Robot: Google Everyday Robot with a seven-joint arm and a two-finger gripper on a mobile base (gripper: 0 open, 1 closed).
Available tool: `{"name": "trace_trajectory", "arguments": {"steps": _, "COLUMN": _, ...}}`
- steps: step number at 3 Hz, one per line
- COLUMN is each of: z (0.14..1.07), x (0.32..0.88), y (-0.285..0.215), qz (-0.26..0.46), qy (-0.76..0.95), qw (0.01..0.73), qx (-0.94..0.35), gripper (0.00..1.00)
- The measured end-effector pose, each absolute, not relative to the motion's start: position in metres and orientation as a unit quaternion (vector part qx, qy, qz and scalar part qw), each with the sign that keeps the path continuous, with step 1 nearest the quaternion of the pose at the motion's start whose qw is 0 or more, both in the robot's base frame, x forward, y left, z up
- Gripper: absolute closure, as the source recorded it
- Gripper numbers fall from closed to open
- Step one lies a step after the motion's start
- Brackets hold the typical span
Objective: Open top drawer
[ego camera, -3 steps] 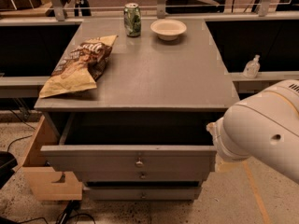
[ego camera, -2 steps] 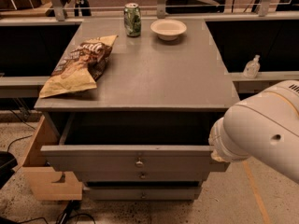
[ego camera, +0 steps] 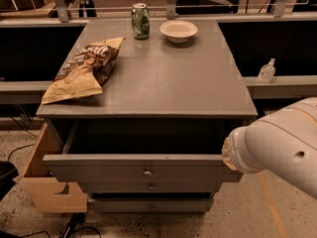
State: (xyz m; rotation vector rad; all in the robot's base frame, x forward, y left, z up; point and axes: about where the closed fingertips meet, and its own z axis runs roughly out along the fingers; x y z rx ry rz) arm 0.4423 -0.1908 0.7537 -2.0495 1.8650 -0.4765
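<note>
Gripper is hidden behind the white arm (ego camera: 277,143) at the right end of the pulled-out top drawer (ego camera: 133,166); jaws' state cannot be told.

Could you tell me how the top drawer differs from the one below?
The top drawer is pulled out, the drawer below further in. The top drawer's inside shows; the drawer below shows only its front. Both are grey, round-knobbed. The gripper is hidden behind the arm at the top drawer's right.

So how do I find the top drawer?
Find the grey cabinet holding a chip bag. The white arm, hiding the gripper, is at the right end of the top drawer. That drawer is the front pulled open furthest, taller than the two lower fronts.
</note>
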Motion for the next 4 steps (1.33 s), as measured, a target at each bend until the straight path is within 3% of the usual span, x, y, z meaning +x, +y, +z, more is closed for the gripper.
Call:
{"name": "trace_trajectory", "arguments": {"steps": 2, "z": 0.749, "x": 0.485, "y": -0.184, "qz": -0.183, "qy": 0.610, "qw": 0.271, "qx": -0.722, "gripper": 1.00}}
{"name": "trace_trajectory", "arguments": {"steps": 4, "z": 0.716, "x": 0.526, "y": -0.174, "qz": -0.151, "qy": 0.606, "qw": 0.303, "qx": -0.720, "gripper": 1.00}}
